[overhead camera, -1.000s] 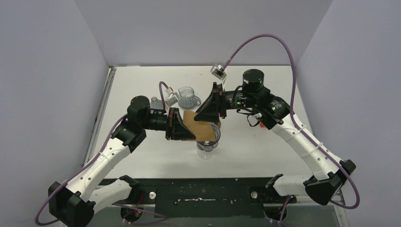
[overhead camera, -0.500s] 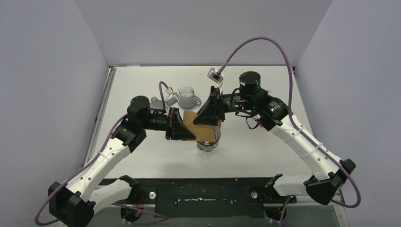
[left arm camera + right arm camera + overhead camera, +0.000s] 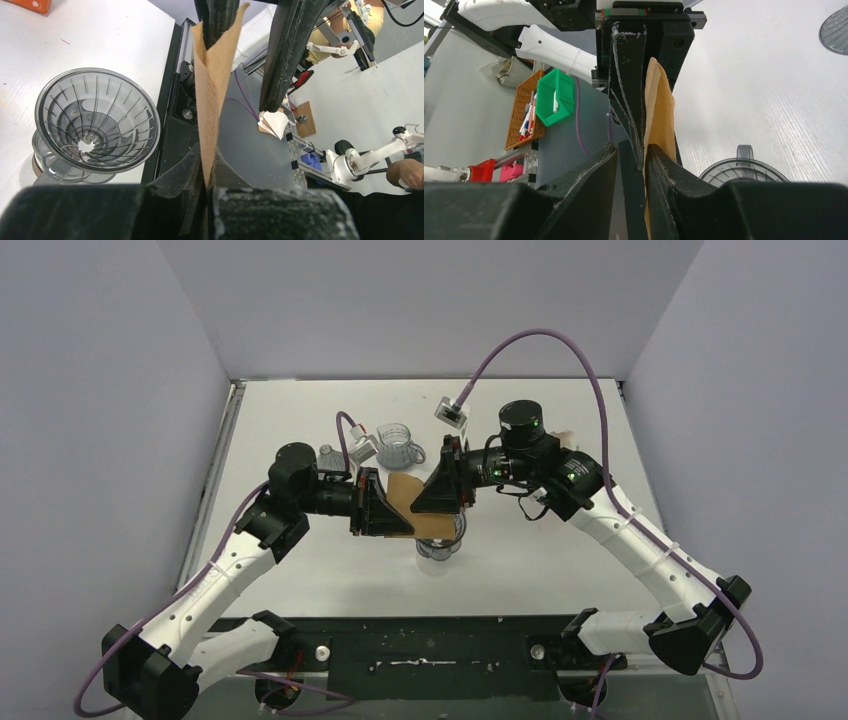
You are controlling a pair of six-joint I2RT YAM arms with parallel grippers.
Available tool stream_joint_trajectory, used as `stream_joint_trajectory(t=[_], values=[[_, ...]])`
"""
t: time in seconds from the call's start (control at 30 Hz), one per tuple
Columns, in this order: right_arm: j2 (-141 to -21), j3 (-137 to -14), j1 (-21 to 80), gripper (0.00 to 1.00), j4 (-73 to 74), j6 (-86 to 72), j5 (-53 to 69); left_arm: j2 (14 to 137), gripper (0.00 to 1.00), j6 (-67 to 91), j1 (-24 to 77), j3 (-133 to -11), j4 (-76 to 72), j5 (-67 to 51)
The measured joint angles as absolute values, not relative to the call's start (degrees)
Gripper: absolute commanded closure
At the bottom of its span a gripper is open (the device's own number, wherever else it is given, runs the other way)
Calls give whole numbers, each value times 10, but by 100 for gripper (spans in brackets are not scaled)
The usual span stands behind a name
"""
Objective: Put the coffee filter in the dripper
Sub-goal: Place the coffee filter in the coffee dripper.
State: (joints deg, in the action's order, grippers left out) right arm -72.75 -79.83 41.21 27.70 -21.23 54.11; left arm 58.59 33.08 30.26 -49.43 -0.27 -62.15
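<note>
Left gripper (image 3: 206,181) on brown filter (image 3: 215,85); dripper (image 3: 95,125) beneath

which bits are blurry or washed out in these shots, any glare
Left wrist view: the left fingers along the bottom are a soft blur, while the dripper and brown paper filter are sharp. Right wrist view: the right fingers blur too, and glare whitens the table. Top view: even light, no glare, all sharp.

Left arm (image 3: 215,575) and right arm (image 3: 640,540): white links, black joints, a purple cable (image 3: 540,332) each; right gripper (image 3: 631,148) black, scuffed pale.
</note>
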Motion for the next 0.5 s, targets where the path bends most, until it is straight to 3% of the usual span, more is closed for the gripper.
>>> stream_joint_trajectory(t=[0.5], values=[[-696,-762,421,80,280,-212,532,577,100,359,303,-496,-33,-598]])
